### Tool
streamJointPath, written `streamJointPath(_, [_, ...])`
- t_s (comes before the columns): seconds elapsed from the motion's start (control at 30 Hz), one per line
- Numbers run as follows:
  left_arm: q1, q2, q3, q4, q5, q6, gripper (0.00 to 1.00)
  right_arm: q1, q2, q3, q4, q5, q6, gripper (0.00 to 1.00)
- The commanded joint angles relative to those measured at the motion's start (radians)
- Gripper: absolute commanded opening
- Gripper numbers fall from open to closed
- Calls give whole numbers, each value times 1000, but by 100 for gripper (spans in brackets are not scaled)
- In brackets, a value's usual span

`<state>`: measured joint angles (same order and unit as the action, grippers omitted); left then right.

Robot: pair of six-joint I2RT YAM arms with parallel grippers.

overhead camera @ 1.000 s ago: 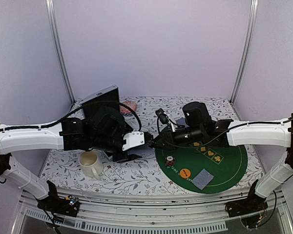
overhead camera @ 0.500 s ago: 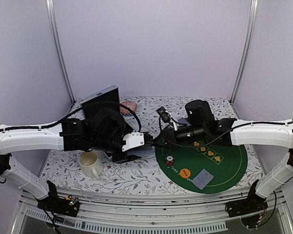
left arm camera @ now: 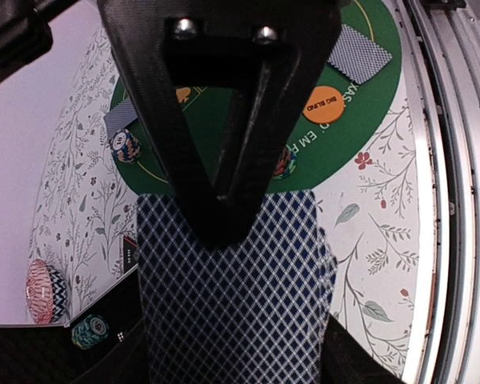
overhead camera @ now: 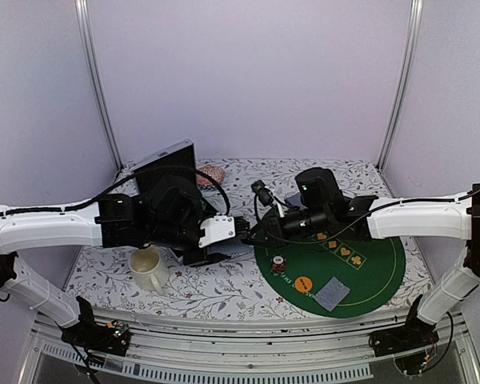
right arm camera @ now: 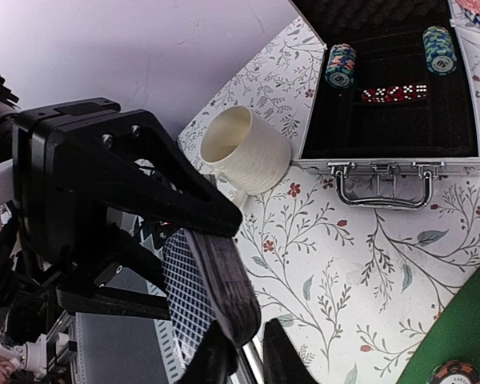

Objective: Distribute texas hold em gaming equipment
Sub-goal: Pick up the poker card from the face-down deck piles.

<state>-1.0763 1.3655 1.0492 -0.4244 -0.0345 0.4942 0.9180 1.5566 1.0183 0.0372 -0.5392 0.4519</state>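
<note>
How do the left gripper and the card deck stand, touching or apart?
Touching. In the left wrist view the fingers of the left gripper hold the card deck by its sides.

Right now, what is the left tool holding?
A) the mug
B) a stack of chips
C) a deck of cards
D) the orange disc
C: in the left wrist view the left tool is clamped on the deck of cards, whose blue diamond-patterned back sticks out from under the right tool's black finger.
</note>
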Motion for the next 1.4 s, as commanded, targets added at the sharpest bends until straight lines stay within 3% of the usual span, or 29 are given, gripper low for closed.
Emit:
streamJointPath(0.0, [-11, -22, -8, 27, 8, 10, 60, 5, -2, 26, 26, -19, 2, 8])
streamJointPath(0.07, [-10, -22, -10, 27, 11, 9, 60, 5, -15, 22, 13, -3, -2, 4])
streamJointPath(0.53, [-10, -22, -12, 27, 10, 12, 60, 5, -105, 18, -98, 84, -42, 2])
streamJointPath(1.37, [-11, -19, -15, 27, 12, 18, 60, -7, -160, 27, -164, 61, -79, 2])
